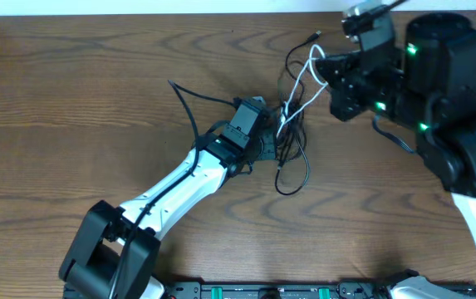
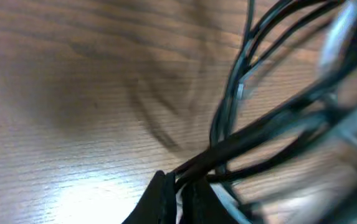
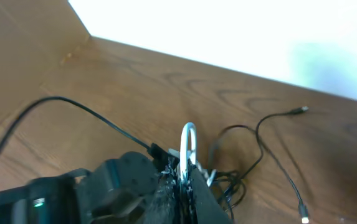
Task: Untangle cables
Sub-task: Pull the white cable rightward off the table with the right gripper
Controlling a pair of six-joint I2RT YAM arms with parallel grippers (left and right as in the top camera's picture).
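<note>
The cables form a tangle (image 1: pixel 288 133) of thin black and white cords at the table's middle. My left gripper (image 1: pixel 272 139) sits at the tangle's left side. In the left wrist view it (image 2: pixel 179 184) is shut on a bunch of black cords (image 2: pixel 253 134) that run up and right. My right gripper (image 1: pixel 324 76), above and right of the tangle, is shut on a loop of the white cable (image 1: pixel 306 83). That white loop (image 3: pixel 189 140) sticks up between the shut jaws of the right gripper (image 3: pixel 187 175). One black cord ends in a plug (image 1: pixel 315 36) near the far edge.
A thicker black wire (image 1: pixel 186 104) arcs away from the left arm (image 1: pixel 184 178) toward the far left. A slack black loop (image 1: pixel 294 178) hangs out of the tangle toward the front. The right arm's bulk (image 1: pixel 437 91) fills the far right. A rail (image 1: pixel 304 291) runs along the front edge.
</note>
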